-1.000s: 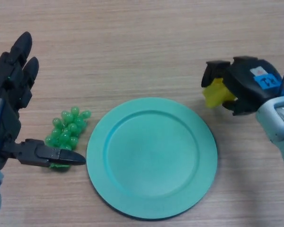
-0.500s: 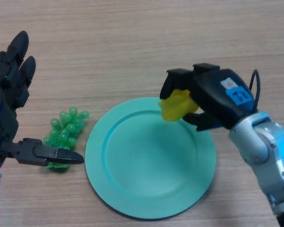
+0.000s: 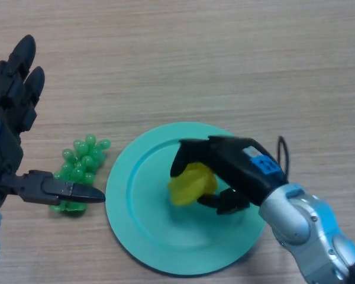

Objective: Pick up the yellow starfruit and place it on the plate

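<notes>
- Turquoise is the colour of the round plate [image 3: 165, 248], which lies flat on the tabletop [image 3: 195, 59] in the near middle of the head view, with a raised rim all around it.
- The right hand [image 3: 234, 168] reaches in from the lower right over the inside of the plate; its black body carries a blue label, and a silver forearm follows behind it.
- The fingers of the right hand are curled around the yellow starfruit [image 3: 190, 183], with the thumb under it on the near side, so the fruit is firmly grasped.
- The yellow starfruit is above the middle of the plate, a little to the right of the centre. I cannot tell if it already touches the plate surface or is just over it.
- On the left side, the left hand [image 3: 6, 136] is released: its fingers are straight and point away from the robot, and its thumb sticks out to the right, high over the tabletop.
- A bunch of green grapes [image 3: 81, 163] lies on the tabletop just beside the left edge of the plate. The tip of the left thumb lies over the near part of the bunch, but I cannot tell if it touches it.
- Farther away there is the light wood grain of the tabletop.
</notes>
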